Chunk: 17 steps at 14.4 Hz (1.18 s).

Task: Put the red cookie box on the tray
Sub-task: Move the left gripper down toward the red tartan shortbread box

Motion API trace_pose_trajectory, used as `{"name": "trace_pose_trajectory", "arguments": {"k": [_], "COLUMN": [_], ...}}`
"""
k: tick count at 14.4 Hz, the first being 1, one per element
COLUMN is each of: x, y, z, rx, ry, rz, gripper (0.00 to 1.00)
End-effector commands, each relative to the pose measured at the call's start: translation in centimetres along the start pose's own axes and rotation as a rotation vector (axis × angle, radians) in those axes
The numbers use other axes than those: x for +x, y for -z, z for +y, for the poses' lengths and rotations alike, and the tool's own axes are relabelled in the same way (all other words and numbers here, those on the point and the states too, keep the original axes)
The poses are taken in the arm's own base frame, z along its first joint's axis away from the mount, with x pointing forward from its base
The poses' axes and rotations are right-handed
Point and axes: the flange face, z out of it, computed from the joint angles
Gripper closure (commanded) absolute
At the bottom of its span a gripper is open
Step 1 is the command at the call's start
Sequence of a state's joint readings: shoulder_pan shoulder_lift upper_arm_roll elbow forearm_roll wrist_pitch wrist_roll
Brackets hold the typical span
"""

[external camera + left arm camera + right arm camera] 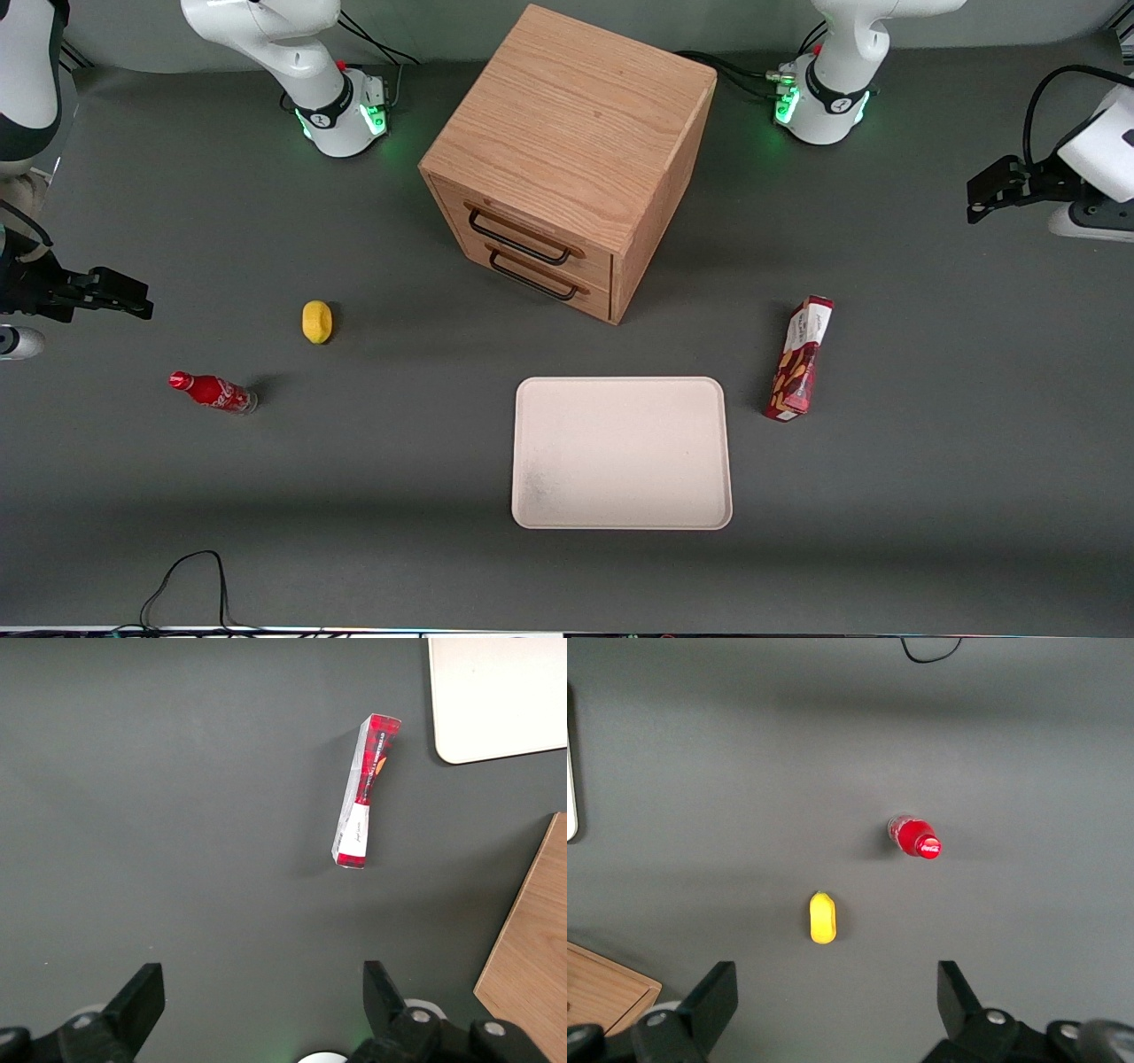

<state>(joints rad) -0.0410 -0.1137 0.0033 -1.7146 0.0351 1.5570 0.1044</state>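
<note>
Cream tray [622, 454] lay bare at lower centre of the front view, red cookie box [800, 358] just beside it, while the pincer [997, 192] hung wide open and empty at the right edge, its reach and grasp apparently not yet begun.

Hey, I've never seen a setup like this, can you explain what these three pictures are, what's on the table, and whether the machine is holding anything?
These are three camera views of one table with two robot arms. One camera looks down from the front; the other two sit on the arms' wrists, looking down past their fingers.

On the grey table stand a wooden drawer cabinet and, nearer the front camera, a cream tray. Beside the tray, toward the working arm's end, is the red cookie box, apart from it. Toward the parked arm's end are a yellow lemon-like thing and a small red soda bottle.

The working arm's gripper hangs above the table, open and holding nothing.
</note>
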Motion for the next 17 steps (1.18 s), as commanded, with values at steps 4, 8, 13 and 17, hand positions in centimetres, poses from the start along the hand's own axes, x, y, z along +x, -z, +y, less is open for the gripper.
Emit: {"name": "trace_pose_trajectory", "arguments": {"k": [4,8,13,17], "x": [1.4,5.2,10.8,11.9], "y": [-1.7,-8.3,-18.6,-26.1], "z": [-0.2,1.7,6.5,8.6], "rx": [0.009,0.006,0.008,0.009], "ry": [0.003,-0.052,-0.134,-0.159], "rz": [-0.018,-0.091,-0.123,-0.128], "gripper": [0.0,0.0,0.0,0.0]}}
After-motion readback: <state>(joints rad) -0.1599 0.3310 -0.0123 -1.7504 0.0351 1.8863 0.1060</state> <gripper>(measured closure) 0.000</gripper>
